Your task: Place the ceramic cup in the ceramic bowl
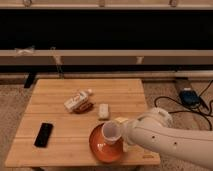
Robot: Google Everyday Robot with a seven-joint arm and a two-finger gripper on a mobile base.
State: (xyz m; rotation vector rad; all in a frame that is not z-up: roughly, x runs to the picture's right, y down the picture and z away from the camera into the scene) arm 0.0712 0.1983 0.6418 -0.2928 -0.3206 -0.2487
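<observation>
The ceramic cup [110, 132] is small, white and tapered, and sits tilted over the right part of the ceramic bowl. The ceramic bowl [100, 147] is wide, shallow and glossy orange-red, near the front edge of the wooden table [60, 117]. My gripper [120, 134] comes in from the right at the end of the white arm [170, 140] and is at the cup. Its fingers are hidden behind the cup and arm. I cannot tell whether the cup touches the bowl.
A black phone [43, 134] lies at the table's front left. A white packet on a brown item [77, 101] and a small white block [103, 111] lie mid-table. A blue device with cables [190, 96] is on the floor at right. A dark shelf runs behind.
</observation>
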